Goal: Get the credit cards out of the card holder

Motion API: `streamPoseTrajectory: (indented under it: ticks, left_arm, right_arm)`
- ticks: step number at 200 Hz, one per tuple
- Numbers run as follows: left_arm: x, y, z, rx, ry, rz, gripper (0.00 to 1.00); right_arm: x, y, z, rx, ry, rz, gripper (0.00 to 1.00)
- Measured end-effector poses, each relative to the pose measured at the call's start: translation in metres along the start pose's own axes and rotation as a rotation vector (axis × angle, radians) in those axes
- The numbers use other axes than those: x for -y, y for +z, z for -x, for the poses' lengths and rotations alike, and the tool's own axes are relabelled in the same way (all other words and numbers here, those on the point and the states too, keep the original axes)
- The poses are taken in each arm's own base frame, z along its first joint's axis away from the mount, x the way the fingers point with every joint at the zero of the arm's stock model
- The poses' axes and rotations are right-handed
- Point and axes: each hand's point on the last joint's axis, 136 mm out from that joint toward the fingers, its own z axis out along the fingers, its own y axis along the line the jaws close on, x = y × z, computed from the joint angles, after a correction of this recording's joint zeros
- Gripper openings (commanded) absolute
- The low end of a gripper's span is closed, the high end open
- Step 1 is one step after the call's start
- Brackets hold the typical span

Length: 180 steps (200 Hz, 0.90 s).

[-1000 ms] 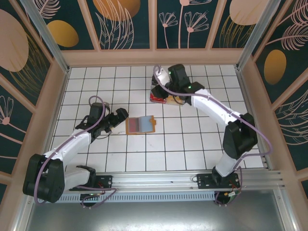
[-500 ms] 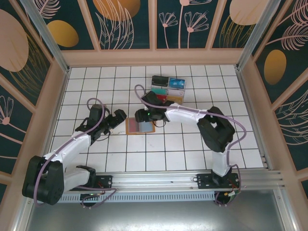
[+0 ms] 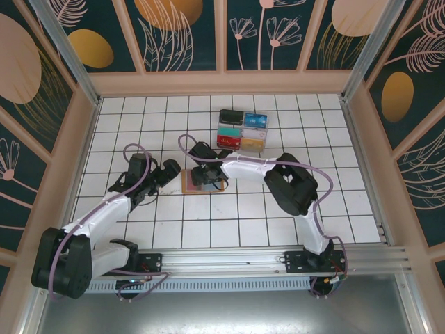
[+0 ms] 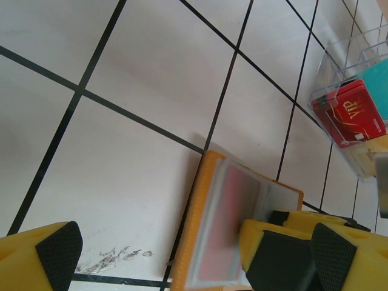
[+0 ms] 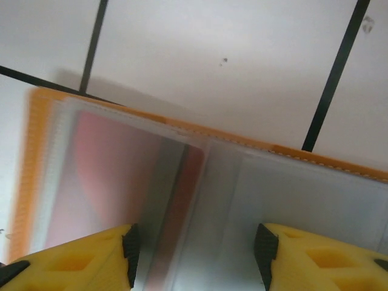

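Observation:
The card holder [image 3: 194, 185] lies open on the white tiles, tan-orange with clear grey pockets. My right gripper [image 3: 204, 172] hovers low over it, open, its yellow fingers straddling the pockets [image 5: 194, 267]. A pink credit card [image 5: 103, 176] sits under the clear plastic of the card holder [image 5: 285, 200], with a red strip showing at the fold. My left gripper [image 3: 169, 172] stands wide open just left of the holder. In the left wrist view the left gripper [image 4: 194, 260] faces the holder's orange edge [image 4: 203, 206] and the pink card [image 4: 227, 224].
A clear tray [image 3: 243, 129] with black, blue, red and gold card stacks stands behind the holder. A red VIP card [image 4: 351, 112] shows in the clear tray [image 4: 332, 57]. Wooden walls [image 3: 83, 132] fence the tiled floor.
My right arm has swung from the tray at the back down and left onto the card holder, and its jaws have opened wider. The left arm has barely moved.

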Motion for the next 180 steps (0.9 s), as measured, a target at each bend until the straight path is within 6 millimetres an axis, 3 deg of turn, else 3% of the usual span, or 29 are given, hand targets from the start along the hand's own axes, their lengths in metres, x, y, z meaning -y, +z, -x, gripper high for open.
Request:
streamPoseTrajectory:
  ticks: [67,108,142,180]
  left_arm:
    - [0.009,0.016,-0.020,-0.125,0.000,-0.069,0.59]
    - [0.021,0.029,-0.033,-0.213,-0.002,-0.151,0.39]
    - [0.024,0.039,-0.041,-0.262,-0.004,-0.188,0.31]
    - [0.021,0.049,-0.048,-0.302,-0.011,-0.180,0.32]
  right_arm:
    - [0.010,0.005,-0.001,0.012,0.003,-0.036,0.40]
    - [0.012,0.005,-0.001,0.027,0.008,-0.029,0.39]
    - [0.013,0.005,-0.001,0.034,0.010,-0.025,0.37]
    - [0.015,0.005,0.000,0.037,0.014,-0.022,0.36]
